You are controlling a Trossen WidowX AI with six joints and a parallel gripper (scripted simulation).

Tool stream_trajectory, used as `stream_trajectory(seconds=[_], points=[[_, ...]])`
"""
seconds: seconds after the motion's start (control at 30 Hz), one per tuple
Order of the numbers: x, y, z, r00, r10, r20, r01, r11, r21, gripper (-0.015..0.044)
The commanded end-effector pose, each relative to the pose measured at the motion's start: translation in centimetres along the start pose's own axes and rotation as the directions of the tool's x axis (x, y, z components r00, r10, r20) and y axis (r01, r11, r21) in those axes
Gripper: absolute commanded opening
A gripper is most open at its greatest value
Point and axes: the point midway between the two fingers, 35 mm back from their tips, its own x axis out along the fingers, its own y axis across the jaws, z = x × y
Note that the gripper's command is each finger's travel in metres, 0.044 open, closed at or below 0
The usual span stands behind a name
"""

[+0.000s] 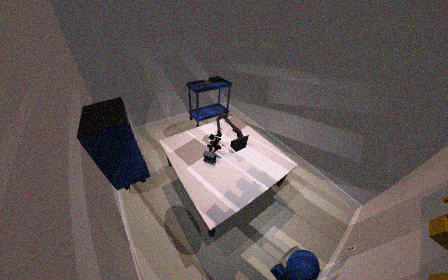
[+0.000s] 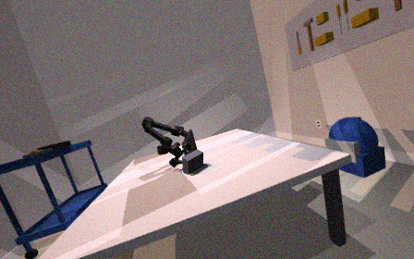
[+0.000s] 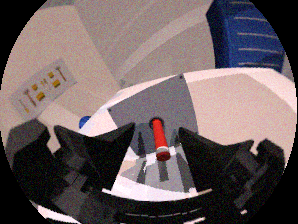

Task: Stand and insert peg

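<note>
Peg [image 3: 159, 139]: one, red, white band close to its outer end. Its other end sits in the dark mouth of the hole [image 3: 152, 122] in the sloped panel [image 3: 172, 102] [image 2: 192, 162] [image 1: 209, 158]; the banded end points out toward the pincer [image 3: 157, 131] [image 2: 175, 162]. Depth of seating: cannot be told, the inner end being hidden; a good length of the shaft remains outside.

Panel: one, grey, standing on the surface [image 3: 232, 100] [image 2: 237, 159] [image 1: 236, 175], its face toward the arm [image 2: 159, 135] [image 1: 230, 124].

Progress: late stage, by judgement. Plain end entered, band outermost, as the task asks. The standing of the peg on the surface and its regrasp leave no mark in these views; the peg's present place suggests that they are behind. Remaining: certainty that the peg is at the bottom of the hole, and the retreat of the pincer.

Pincer: one, black, released. Fingers well parted though probably short of their full spread, one left of the peg and one right in the wrist view, a visible gap on each side. Holds nothing; no contact with the peg seen.

Handling note: a retreat straight back along the line of the hole seems called for; a sideways drift could let a finger catch the banded end and tilt or drag the peg.
</note>
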Motion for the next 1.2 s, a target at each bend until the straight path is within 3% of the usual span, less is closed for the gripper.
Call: stream_trajectory(seconds=[0.0,0.03,1.17], points=[[-0.2,0.0,0.0,1.0,0.0,-0.001,0.0,1.0,0.0,0.042],[-0.3,0.0,0.0,1.0,0.0,-0.001,0.0,1.0,0.0,0.044],[-4.0,-0.6,0.2,1.0,0.0,-0.005,0.0,1.0,0.001,0.044]])
